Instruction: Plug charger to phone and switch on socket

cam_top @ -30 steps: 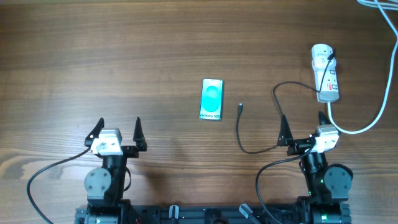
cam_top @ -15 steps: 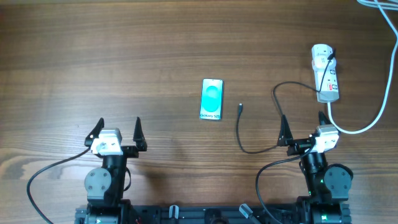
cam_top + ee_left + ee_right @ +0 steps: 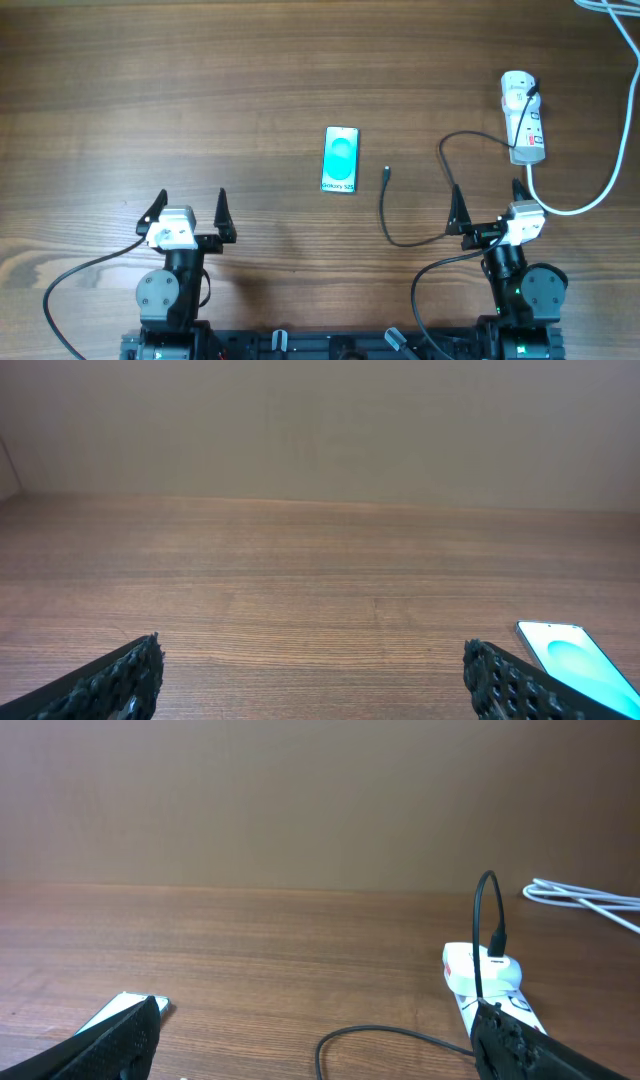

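The phone (image 3: 341, 159) lies flat at the table's middle, cyan-green screen up, white text band at its near end. It shows at the lower right of the left wrist view (image 3: 577, 660) and the lower left of the right wrist view (image 3: 150, 1003). The charger cable (image 3: 440, 160) runs from the socket (image 3: 523, 130) in a loop to its plug tip (image 3: 386, 173), just right of the phone. The cable also shows in the right wrist view (image 3: 400, 1032), with the socket (image 3: 485, 970). My left gripper (image 3: 187, 208) and right gripper (image 3: 487, 196) are open and empty near the front edge.
A thicker white lead (image 3: 610, 180) curves from the socket toward the right edge and back corner. It shows at the far right in the right wrist view (image 3: 580, 897). A plain wall stands behind the wooden table (image 3: 200, 90).
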